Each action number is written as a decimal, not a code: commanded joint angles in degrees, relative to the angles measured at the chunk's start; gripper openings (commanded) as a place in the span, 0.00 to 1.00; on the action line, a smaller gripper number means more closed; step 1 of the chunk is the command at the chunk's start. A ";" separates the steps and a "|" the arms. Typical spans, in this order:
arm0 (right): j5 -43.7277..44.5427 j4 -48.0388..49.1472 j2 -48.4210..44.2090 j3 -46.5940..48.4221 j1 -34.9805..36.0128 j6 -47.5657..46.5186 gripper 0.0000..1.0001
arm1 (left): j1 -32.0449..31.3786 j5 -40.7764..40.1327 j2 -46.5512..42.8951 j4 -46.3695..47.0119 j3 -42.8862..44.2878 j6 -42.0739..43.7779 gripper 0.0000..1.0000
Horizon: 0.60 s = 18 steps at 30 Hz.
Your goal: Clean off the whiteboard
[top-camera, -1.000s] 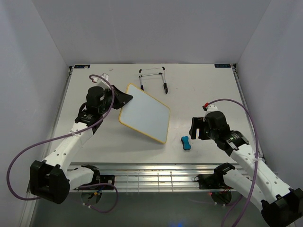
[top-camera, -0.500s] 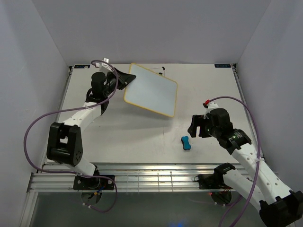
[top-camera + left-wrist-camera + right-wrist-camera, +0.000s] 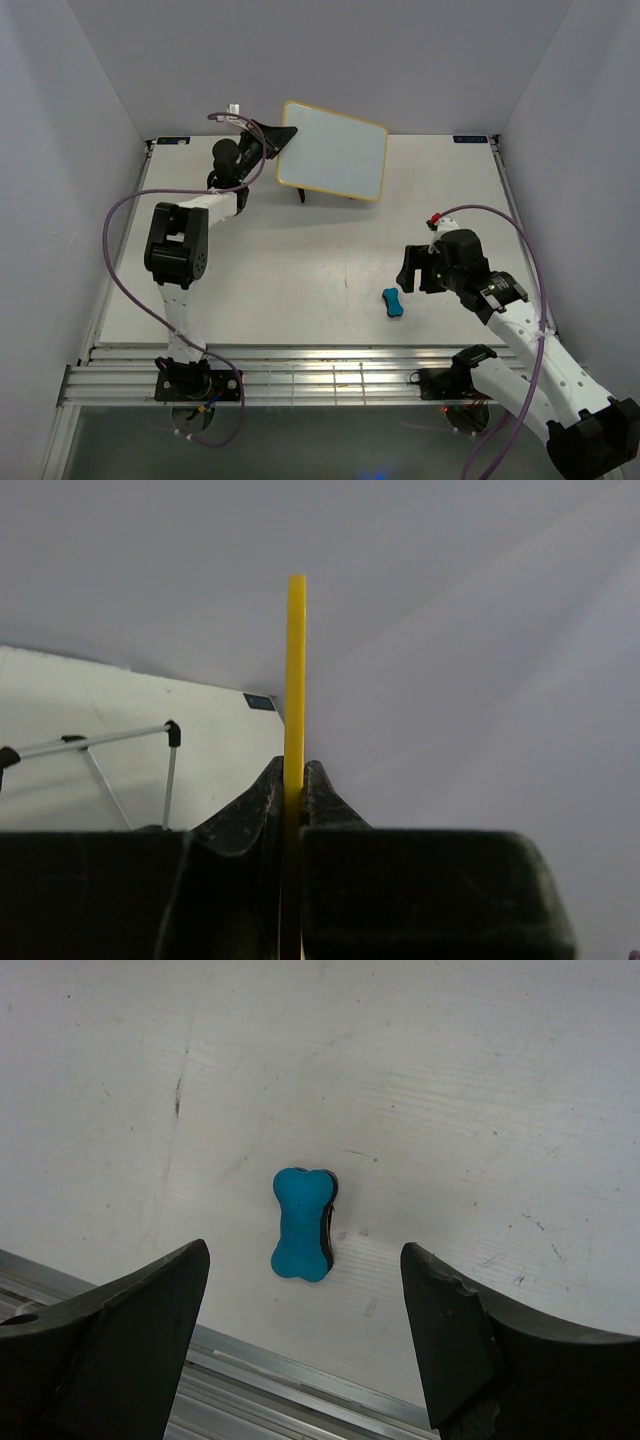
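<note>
White and wiped clean, the whiteboard point(image 3: 335, 150) hangs in the air over the far edge of the surface point(image 3: 300, 260) in the top view, tilted, its face toward the camera. The left claw point(image 3: 272, 140) grips its left edge, the arm stretched toward the far left corner. Below the board, a bit of the wire stand point(image 3: 300, 193) shows on the surface. Toward the near right corner lies a small blue eraser point(image 3: 393, 302). The right claw point(image 3: 412, 268) hovers near it on the right, apart from it.

From the left wrist, the board shows edge-on as a thin yellow strip standing upright. The two black jaws are closed on it and pinch it tight. The stand sits to the left on the surface, in front of the grey back wall.

From the right wrist, the eraser lies flat on the surface close to the near edge. It sits between the two dark fingers point(image 3: 130, 1340) and touches neither. This claw is spread wide and holds nothing.
</note>
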 commanded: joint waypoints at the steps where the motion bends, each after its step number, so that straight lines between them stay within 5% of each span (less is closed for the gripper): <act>1: 0.25 -0.45 0.12 0.08 -0.21 0.34 0.83 | 0.91 -1.11 2.71 12.03 7.81 -3.96 0.00; 10: 2.36 -0.89 2.76 0.00 -0.21 0.34 0.83 | 4.08 0.12 19.22 23.71 21.60 -8.61 0.00; 18: 2.62 -1.06 5.13 1.93 -0.21 0.25 0.82 | 4.96 5.65 29.43 21.79 37.78 -5.89 0.00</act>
